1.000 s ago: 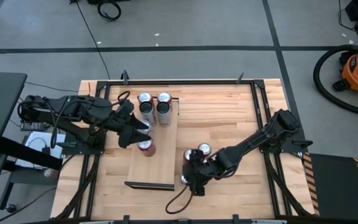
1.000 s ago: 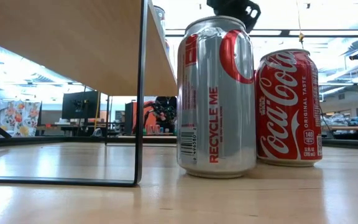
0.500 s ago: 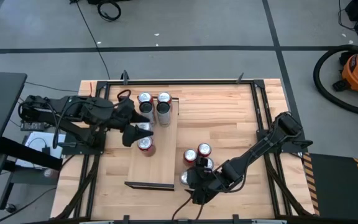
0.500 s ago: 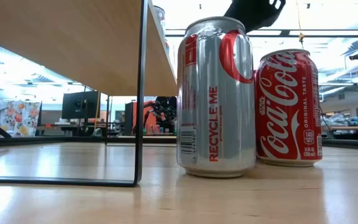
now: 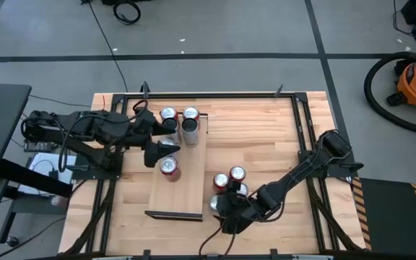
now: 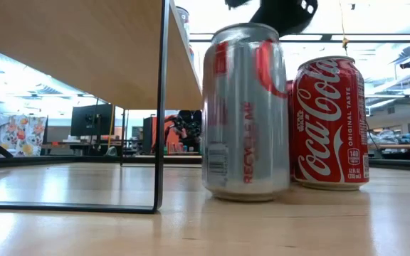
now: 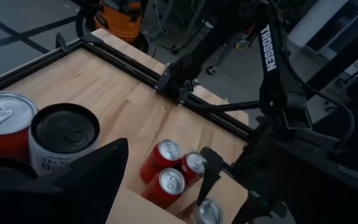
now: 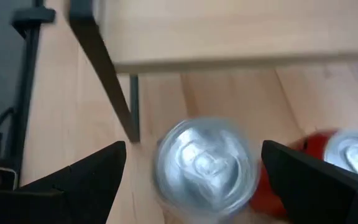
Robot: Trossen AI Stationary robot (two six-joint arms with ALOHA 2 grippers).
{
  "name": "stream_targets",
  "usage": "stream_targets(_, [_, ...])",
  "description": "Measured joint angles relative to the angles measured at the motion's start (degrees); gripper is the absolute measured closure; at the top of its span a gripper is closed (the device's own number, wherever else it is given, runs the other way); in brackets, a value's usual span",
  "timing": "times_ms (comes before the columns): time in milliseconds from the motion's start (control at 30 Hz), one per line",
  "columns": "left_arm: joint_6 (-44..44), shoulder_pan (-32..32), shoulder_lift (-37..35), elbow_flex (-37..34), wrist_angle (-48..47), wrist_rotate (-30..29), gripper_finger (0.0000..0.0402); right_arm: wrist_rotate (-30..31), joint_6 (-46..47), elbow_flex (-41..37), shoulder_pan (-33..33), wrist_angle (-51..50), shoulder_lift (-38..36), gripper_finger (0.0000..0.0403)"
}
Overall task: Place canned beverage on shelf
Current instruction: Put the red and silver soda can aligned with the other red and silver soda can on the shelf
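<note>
**Partway: six cans shelved, a cluster left on the tabletop**

So far, as I read it from my station, the shelf (image 5: 183, 173) carries six cans: two pairs side by side at its far end (image 5: 179, 115), then a silver-topped can and a red can (image 5: 167, 167) near its middle. The left gripper (image 5: 166, 146) hovers over the shelf between them, fingers spread and empty; I judge that can already delivered. Off the shelf's right edge, a cluster of cans stands on the wooden tabletop (image 5: 266, 137), so the task is not finished. The right gripper (image 8: 191, 165) hangs over the nearest of these, a silver can (image 8: 205, 163), with its fingers parted on either side and not clamped on it. In the low view the silver can (image 6: 245, 114) stands just beside a red can (image 6: 331, 122), both beyond the shelf's dark end lip (image 6: 162, 107). Remaining, in my judgement: grasp the silver can, lift it, set it on the board, then move the others.
</note>
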Motion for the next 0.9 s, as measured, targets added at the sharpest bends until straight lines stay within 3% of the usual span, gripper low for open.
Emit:
stream_targets(433, [-1.4,0.0,0.0,0.0,0.1,0.2,0.0013,1.3,-7.2,0.0,-0.1,1.1,-0.1,0.0030])
stream_targets(900, [-9.2,0.0,0.0,0.0,-3.0,0.9,0.0013,-14.9,-17.8,0.0,-7.1,-1.2,0.0,0.0030])
